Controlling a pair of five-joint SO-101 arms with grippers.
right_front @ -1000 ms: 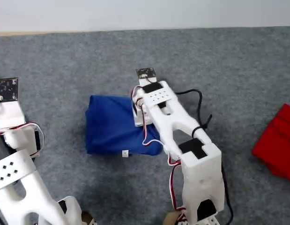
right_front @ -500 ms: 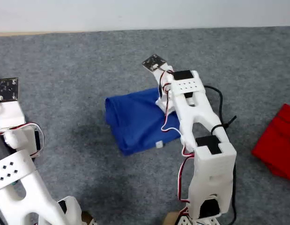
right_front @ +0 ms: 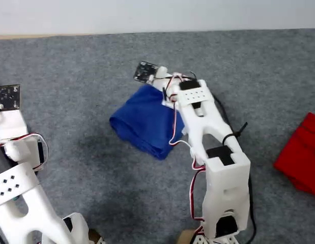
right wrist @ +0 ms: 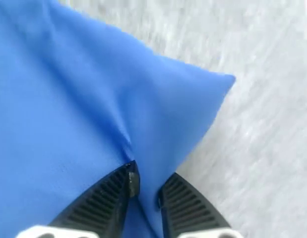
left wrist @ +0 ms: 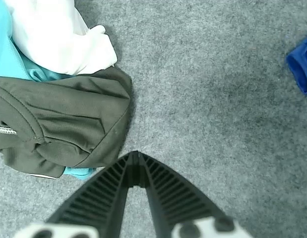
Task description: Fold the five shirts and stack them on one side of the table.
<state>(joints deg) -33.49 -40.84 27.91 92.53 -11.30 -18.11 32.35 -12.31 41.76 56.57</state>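
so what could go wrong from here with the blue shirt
1. The right gripper pinches only a small fold near one corner of the blue shirt, so the cloth could slip out.
2. The shirt looks bunched and skewed, and the grey table looks felt-like. Pulling the shirt across it could undo the fold.

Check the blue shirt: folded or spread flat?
Folded. The blue shirt is a compact layered bundle with a rounded doubled edge, not spread out; the right claw is shut on a crease of it.
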